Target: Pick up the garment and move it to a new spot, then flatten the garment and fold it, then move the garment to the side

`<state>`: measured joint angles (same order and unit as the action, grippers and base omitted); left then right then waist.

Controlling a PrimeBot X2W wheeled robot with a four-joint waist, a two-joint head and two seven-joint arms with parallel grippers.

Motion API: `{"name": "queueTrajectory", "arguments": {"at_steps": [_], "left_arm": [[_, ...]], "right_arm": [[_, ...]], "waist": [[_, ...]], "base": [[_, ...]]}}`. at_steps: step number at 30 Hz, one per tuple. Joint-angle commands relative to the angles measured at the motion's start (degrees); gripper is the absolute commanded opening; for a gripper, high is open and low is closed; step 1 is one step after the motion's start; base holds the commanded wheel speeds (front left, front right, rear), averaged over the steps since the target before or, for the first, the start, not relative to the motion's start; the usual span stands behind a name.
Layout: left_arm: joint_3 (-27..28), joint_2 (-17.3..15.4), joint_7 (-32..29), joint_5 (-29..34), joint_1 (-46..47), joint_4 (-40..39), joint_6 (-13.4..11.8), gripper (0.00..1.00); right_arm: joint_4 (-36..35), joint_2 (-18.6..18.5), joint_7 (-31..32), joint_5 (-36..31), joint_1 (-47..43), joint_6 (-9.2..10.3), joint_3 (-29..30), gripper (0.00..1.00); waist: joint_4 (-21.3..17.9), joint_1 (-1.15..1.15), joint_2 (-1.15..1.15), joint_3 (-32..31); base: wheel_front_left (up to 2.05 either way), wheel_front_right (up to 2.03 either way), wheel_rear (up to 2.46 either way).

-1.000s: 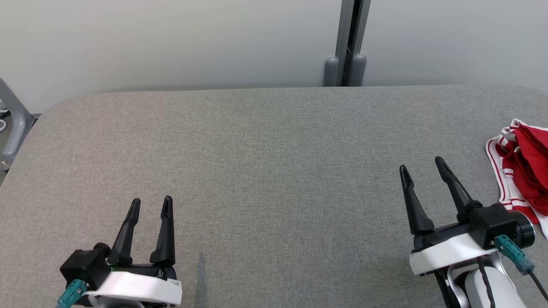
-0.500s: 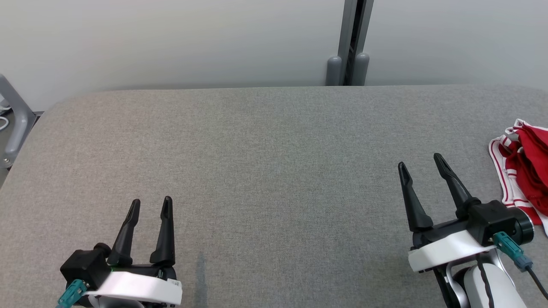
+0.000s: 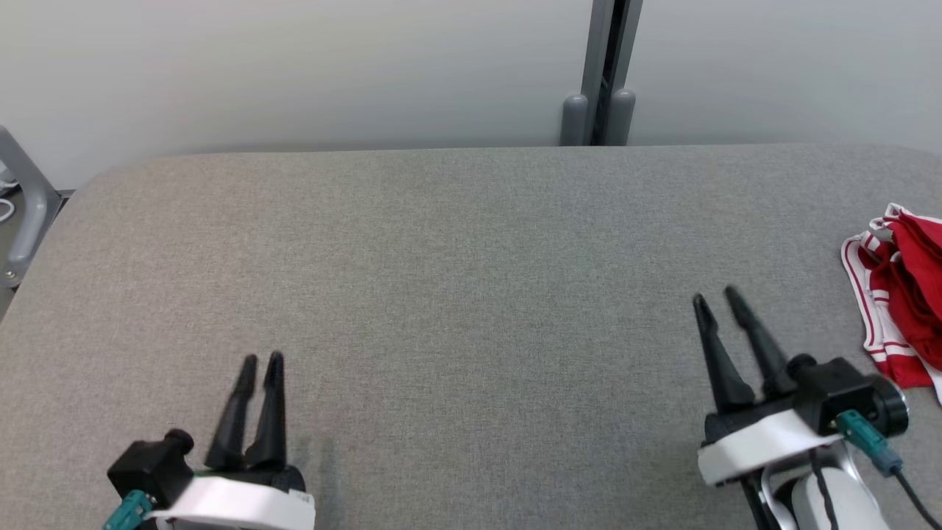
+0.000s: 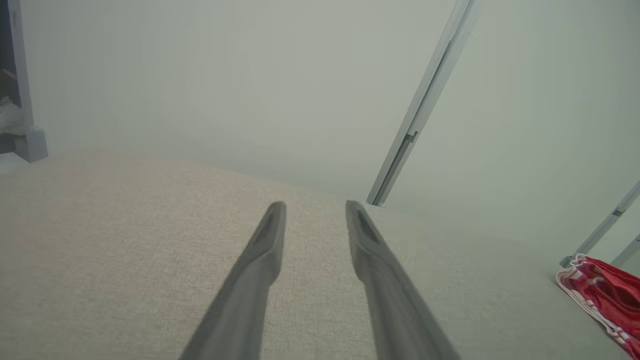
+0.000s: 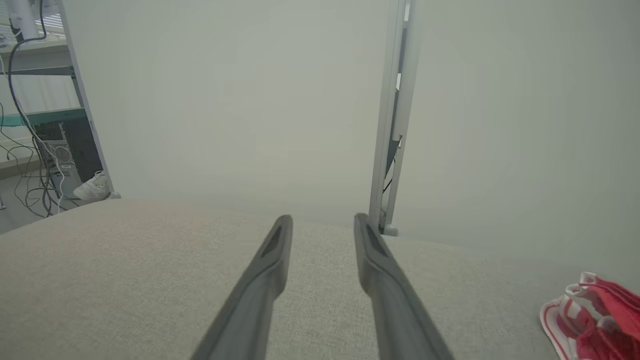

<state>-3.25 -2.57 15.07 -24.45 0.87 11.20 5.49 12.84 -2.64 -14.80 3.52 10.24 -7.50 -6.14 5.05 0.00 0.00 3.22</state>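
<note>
Grey woven fabric covers the desk (image 3: 471, 294) from edge to edge, with rounded far corners and a faint dark streak near 7 o'clock. Behind it stands a plain pale wall (image 3: 294, 66), split at about 1 o'clock by an upright grey post (image 3: 605, 73) with two rounded feet at the desk's far edge. A grey metal frame (image 3: 26, 206) shows off the desk at 9 o'clock.

The garment (image 3: 901, 294), red with white striped trim, lies crumpled on the desk at 3 o'clock and is cut off by the head view's edge. It also appears low on the right side of both wrist views, apart from either set of fingers.

The left gripper (image 3: 260, 361) sits over the desk at 7 o'clock. Its fingers (image 4: 260, 255) are parted by a narrow gap and hold nothing. The right gripper (image 3: 717, 300) sits at 5 o'clock, near the garment but not touching it. Its fingers (image 5: 272, 260) are likewise a little apart and empty.

At 9 o'clock in the right wrist view, beyond the desk, a white shoe (image 5: 92, 189) rests on the floor beside hanging cables (image 5: 30, 150) and a teal-edged shelf (image 5: 40, 117).
</note>
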Motion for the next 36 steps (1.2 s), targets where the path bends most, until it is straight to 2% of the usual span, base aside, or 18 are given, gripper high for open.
{"name": "queueTrajectory", "arguments": {"at_steps": [1,36], "left_arm": [[0.0,0.0,0.0,-0.2,0.0,0.1,0.0,0.0],[-5.5,-0.1,-0.9,-30.7,9.4,7.9,0.9,0.0]], "right_arm": [[0.1,0.0,0.1,0.2,0.0,0.0,0.1,0.0],[7.4,-0.9,16.5,32.1,5.3,0.0,15.5,0.0]], "waist": [[0.0,0.0,0.0,0.0],[-1.4,0.0,0.0,-0.7]], "base": [[0.0,0.0,0.0],[0.0,0.0,0.0]]}}
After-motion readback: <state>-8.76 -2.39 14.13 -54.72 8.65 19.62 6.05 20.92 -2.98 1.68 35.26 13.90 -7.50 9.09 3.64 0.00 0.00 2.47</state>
